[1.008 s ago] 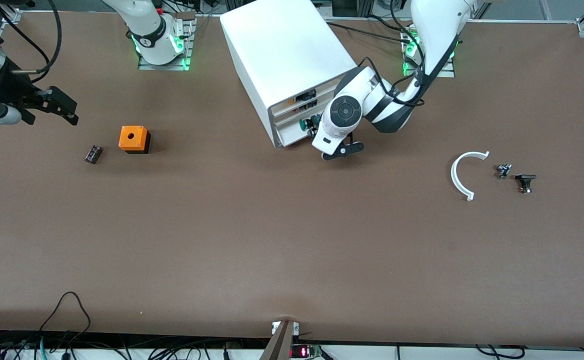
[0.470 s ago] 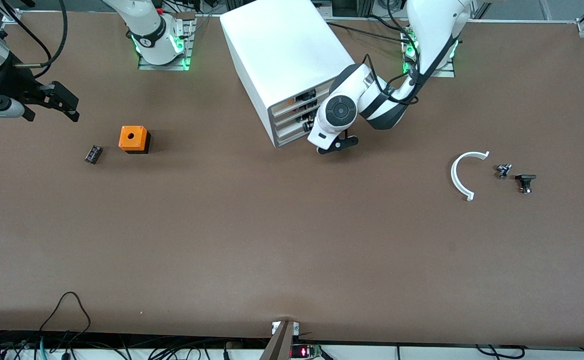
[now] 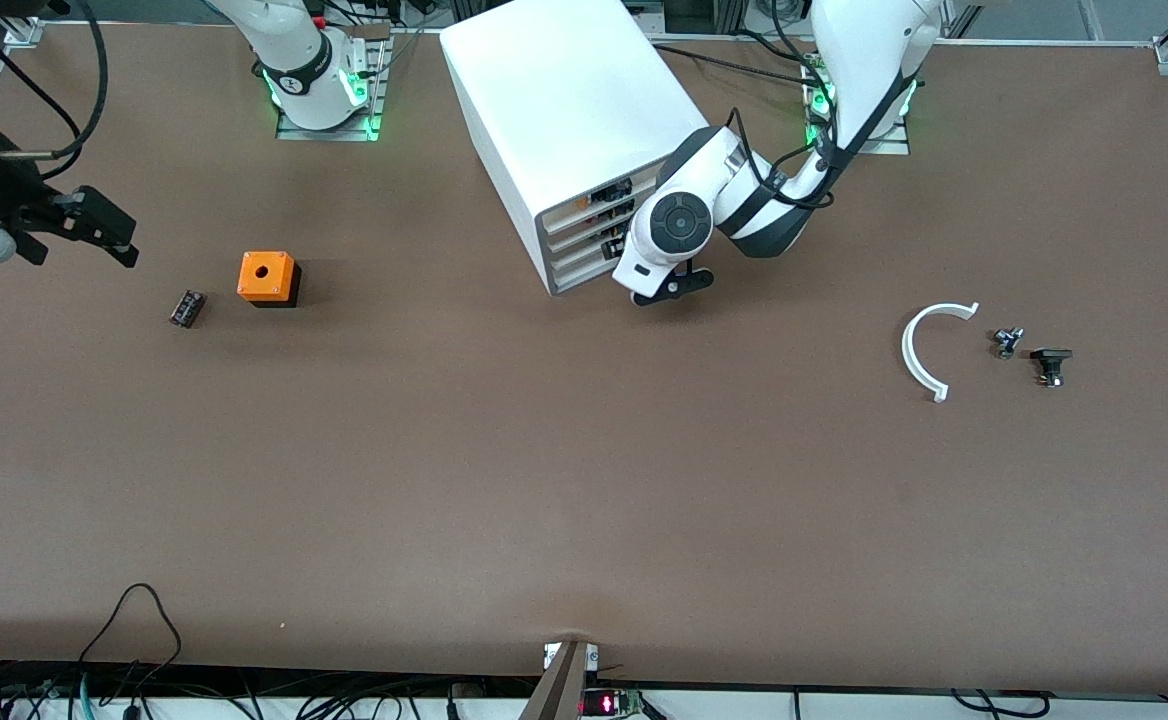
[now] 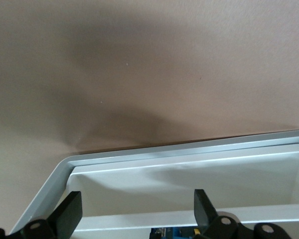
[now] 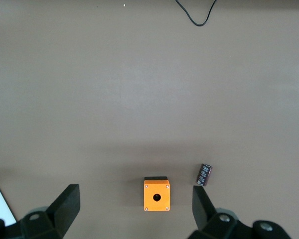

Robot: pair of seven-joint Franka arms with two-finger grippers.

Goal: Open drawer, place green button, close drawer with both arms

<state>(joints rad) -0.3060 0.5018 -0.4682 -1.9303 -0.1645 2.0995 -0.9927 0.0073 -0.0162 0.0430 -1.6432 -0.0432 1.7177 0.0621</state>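
Observation:
The white cabinet [image 3: 564, 100] stands between the two arm bases. Its drawer [image 3: 576, 260], third from the top, sits pushed in level with the drawers above and below. The left arm's wrist [image 3: 679, 225] hangs right in front of the drawer fronts. In the left wrist view my left gripper [image 4: 135, 211] is open over a white tray wall [image 4: 189, 181], holding nothing. The button's green cap is hidden; only a blue scrap [image 4: 172, 233] shows between the fingers. My right gripper [image 3: 114, 235] [image 5: 137, 206] waits open and empty above the table at the right arm's end.
An orange box with a hole [image 3: 267, 277] [image 5: 156, 194] and a small dark cylinder [image 3: 187, 307] [image 5: 204, 175] lie near the right gripper. Toward the left arm's end lie a white curved piece [image 3: 929, 350], a small metal part [image 3: 1006, 342] and an all-black button [image 3: 1050, 364].
The left arm has moved toward the cabinet and the drawer has slid in; the green button that showed in it is now hidden. The right gripper has drifted toward the table's end.

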